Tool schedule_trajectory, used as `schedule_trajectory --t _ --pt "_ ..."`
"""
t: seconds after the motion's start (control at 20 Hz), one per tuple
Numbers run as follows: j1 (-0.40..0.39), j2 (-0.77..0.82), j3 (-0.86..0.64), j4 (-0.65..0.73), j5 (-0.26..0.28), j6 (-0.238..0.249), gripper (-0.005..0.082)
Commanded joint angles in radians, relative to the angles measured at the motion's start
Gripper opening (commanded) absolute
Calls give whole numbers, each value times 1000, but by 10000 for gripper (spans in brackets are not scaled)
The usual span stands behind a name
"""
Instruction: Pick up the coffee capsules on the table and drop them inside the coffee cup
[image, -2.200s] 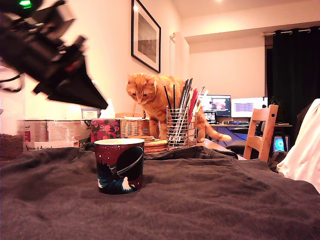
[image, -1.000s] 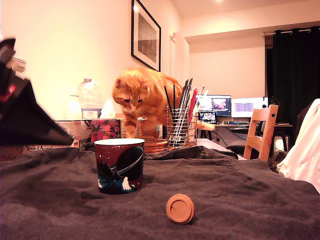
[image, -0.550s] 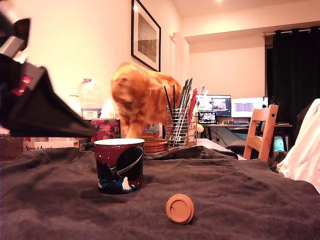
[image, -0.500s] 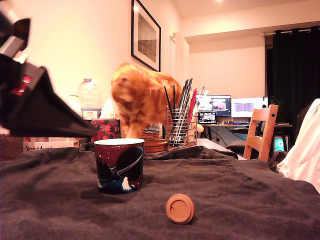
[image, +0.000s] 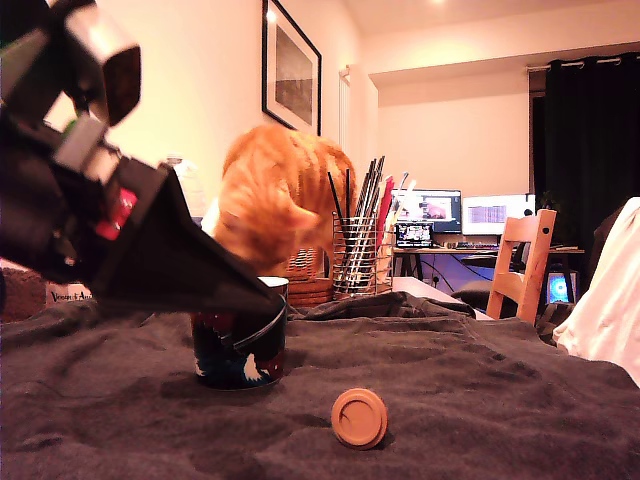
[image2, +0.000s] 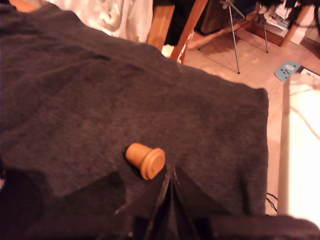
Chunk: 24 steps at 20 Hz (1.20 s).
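Note:
One coffee capsule (image: 359, 418) lies on its side on the dark cloth of the table (image: 480, 390), to the exterior view's right of the coffee cup (image: 240, 352) and nearer the camera. It looks tan-orange in this light. My gripper (image: 274, 298) is a dark wedge coming in from the exterior view's left, and its tip covers part of the cup's rim. In the wrist view the gripper (image2: 171, 173) is shut with nothing in it, its tip just short of the capsule (image2: 145, 159) and not touching it.
An orange cat (image: 275, 200) stands behind the cup beside a wire mesh holder (image: 360, 255) of utensils. A wooden chair (image: 525, 262) and white fabric (image: 610, 300) are at the exterior view's right. The wrist view shows the table's edge (image2: 262, 150) with floor beyond.
My gripper has swung from the exterior view's left edge toward the middle and lower, now overlapping the cup. The cat has turned and dropped its head. The capsule has appeared on the cloth since the earliest picture.

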Motion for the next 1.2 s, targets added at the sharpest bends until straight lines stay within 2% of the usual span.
schedule_trajectory --t 0.0,0.05,0.1,0.2,0.25,0.3,0.45,0.55,0.65,0.8,1.0,1.15 --pt "-11 11 -14 24 2 9 56" --pt "-18 16 -14 37 1 9 118" --pt "-26 19 -14 53 -6 9 223" --pt "-48 32 -14 91 -50 9 481" --pt "-60 43 -14 108 -69 9 570" --pt "-71 54 -14 118 -79 8 614" --pt "-103 76 -14 141 -114 -7 622" --pt "-124 90 -13 160 -158 -11 622" --pt "-136 114 -12 186 -196 -41 622" --pt "-153 158 -8 217 -227 -86 622" --pt "-179 213 37 217 -255 -101 622" --pt "-191 256 78 207 -276 -143 622"
